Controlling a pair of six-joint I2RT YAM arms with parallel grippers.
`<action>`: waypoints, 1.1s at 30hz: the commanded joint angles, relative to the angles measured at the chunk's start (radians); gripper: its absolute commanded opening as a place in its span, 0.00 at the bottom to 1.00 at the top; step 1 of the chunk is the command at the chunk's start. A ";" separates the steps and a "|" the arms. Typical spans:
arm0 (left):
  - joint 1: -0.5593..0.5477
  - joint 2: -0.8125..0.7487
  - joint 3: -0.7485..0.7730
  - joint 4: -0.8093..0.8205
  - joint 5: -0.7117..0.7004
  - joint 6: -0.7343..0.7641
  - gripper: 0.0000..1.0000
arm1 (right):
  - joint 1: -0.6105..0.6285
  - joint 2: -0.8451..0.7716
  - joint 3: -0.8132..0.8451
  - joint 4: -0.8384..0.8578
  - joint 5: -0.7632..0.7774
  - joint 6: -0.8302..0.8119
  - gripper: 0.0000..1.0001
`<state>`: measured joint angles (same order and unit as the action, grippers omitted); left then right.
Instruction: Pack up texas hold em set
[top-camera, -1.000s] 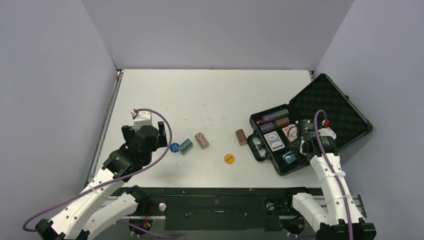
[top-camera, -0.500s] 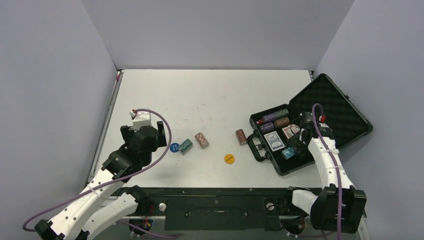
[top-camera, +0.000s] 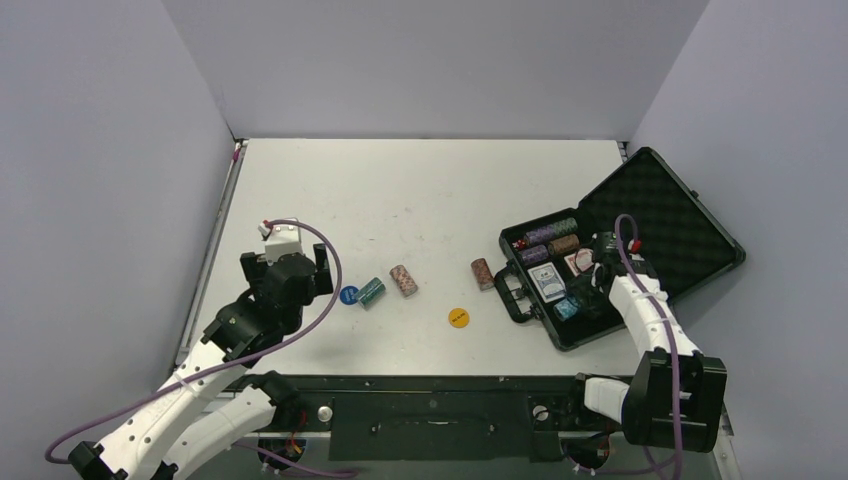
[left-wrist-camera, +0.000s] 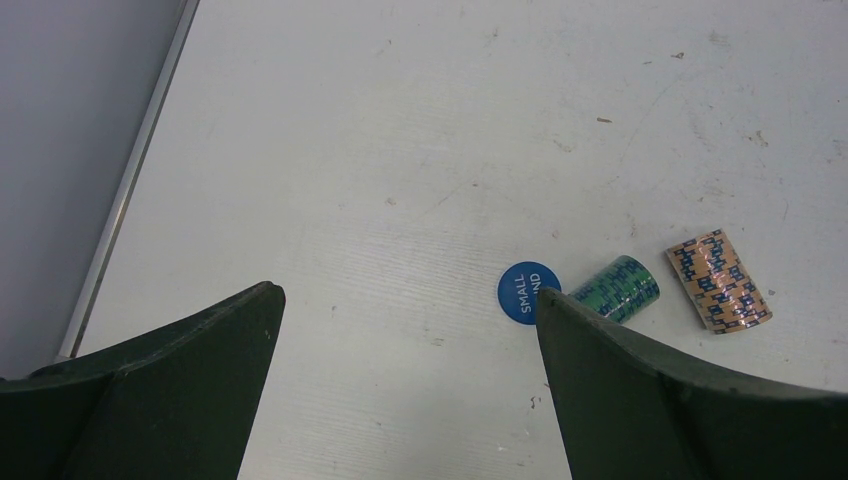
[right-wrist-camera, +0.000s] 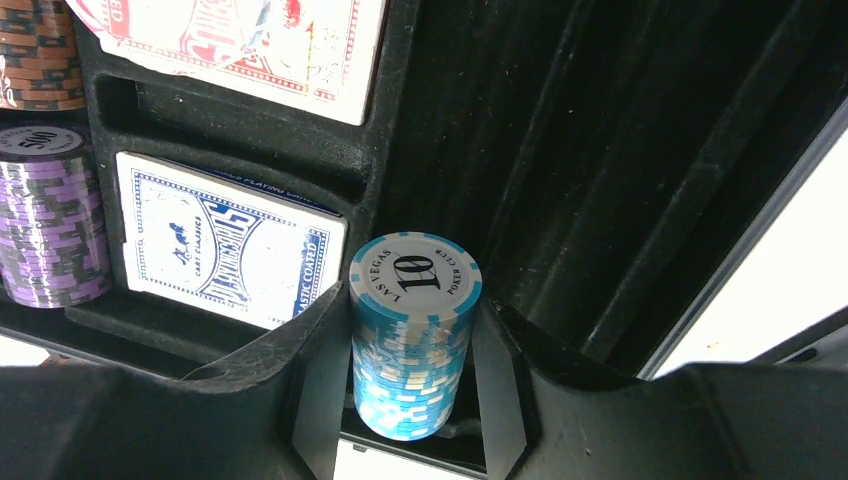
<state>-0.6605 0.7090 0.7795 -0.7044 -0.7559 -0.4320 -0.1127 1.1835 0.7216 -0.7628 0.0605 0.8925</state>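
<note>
The black rectangular case (top-camera: 560, 335) lies open at the right of the white tabletop (top-camera: 420, 190). Its foam-lined lid (top-camera: 665, 210) is laid back to the far right and its handle (top-camera: 512, 292) faces left. It looks rigid and fairly heavy, so once the lid is shut the handle is probably the place to take it.

In its tray sit a blue-backed card deck (right-wrist-camera: 225, 250) and a red-backed card deck (right-wrist-camera: 230, 40), each in its own recess. They are stiff, smooth blocks and are best pinched across the short sides. Left of them lie a purple chip stack (right-wrist-camera: 50, 220) and a brown chip stack (right-wrist-camera: 35, 50). Small red dice (top-camera: 519, 243) show at the tray's far left corner.

The right hand (right-wrist-camera: 412, 385) is clamped on an upright light-blue chip stack (right-wrist-camera: 415, 300) over the tray's near part. I cannot tell whether the stack rests on the tray floor. Such a stack is dense and its chips may slide apart, so squeezing its curved sides, as here, seems sound.

Loose on the tabletop are a green chip stack (left-wrist-camera: 620, 288) and a tan patterned chip stack (left-wrist-camera: 718, 280), both on their sides. A reddish chip stack (top-camera: 483, 272) lies just beside the handle. A blue disc (left-wrist-camera: 528, 292) touches the green stack, and a yellow disc (top-camera: 459, 317) lies nearer. The discs are thin and flat and probably hard to pinch.

The left hand (left-wrist-camera: 405, 300) hangs spread wide and empty, left of the blue disc.
</note>
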 joint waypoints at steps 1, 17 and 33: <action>-0.005 -0.003 0.002 0.040 -0.010 0.012 0.96 | -0.009 -0.015 -0.024 0.087 -0.014 0.035 0.00; -0.005 0.001 0.002 0.044 -0.002 0.016 0.96 | -0.015 0.000 -0.069 0.142 -0.012 0.068 0.00; -0.004 0.007 0.000 0.047 0.009 0.018 0.96 | -0.005 -0.022 -0.148 0.159 -0.067 0.075 0.00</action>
<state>-0.6605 0.7166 0.7792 -0.6987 -0.7506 -0.4282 -0.1192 1.1549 0.6060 -0.6109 0.0307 0.9535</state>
